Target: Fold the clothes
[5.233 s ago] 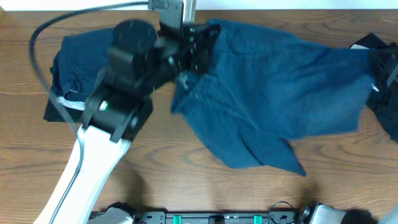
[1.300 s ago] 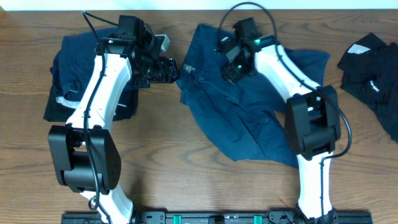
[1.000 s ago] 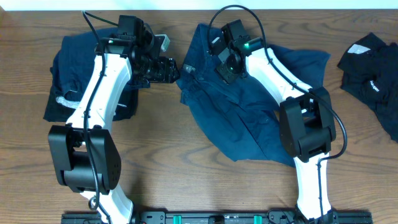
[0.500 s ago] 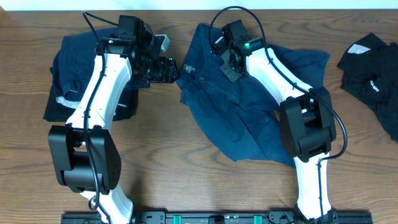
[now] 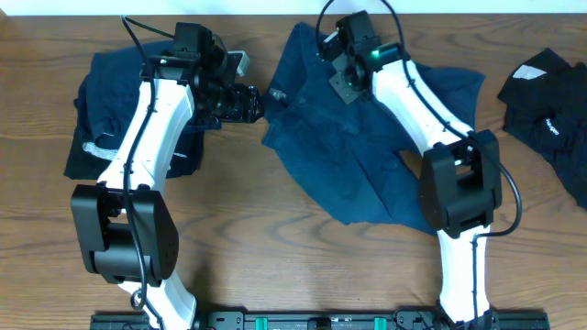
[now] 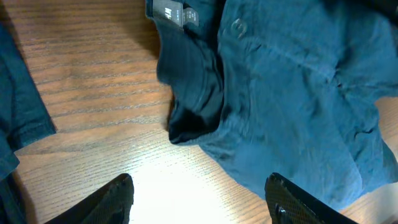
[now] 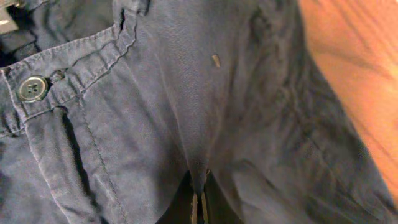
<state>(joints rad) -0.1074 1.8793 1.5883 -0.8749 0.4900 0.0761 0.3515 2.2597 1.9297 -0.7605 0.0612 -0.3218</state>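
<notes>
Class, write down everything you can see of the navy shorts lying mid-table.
The shorts are navy, a woven cotton-like cloth, with a waistband, a button and a label. They lie rumpled on the wooden table, waistband leftward. The right jaws are shut on a fold near the waistband; the left jaws stand open beside it.

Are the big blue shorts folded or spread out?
Spread out, not neatly folded. The blue shorts lie wide and rumpled on the table, button showing, and the right gripper pinches their cloth.

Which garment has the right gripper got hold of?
The navy shorts in the middle, the ones with a button: the right gripper is shut on a fold of them. The navy pile at left and black garment at right lie apart.
</notes>
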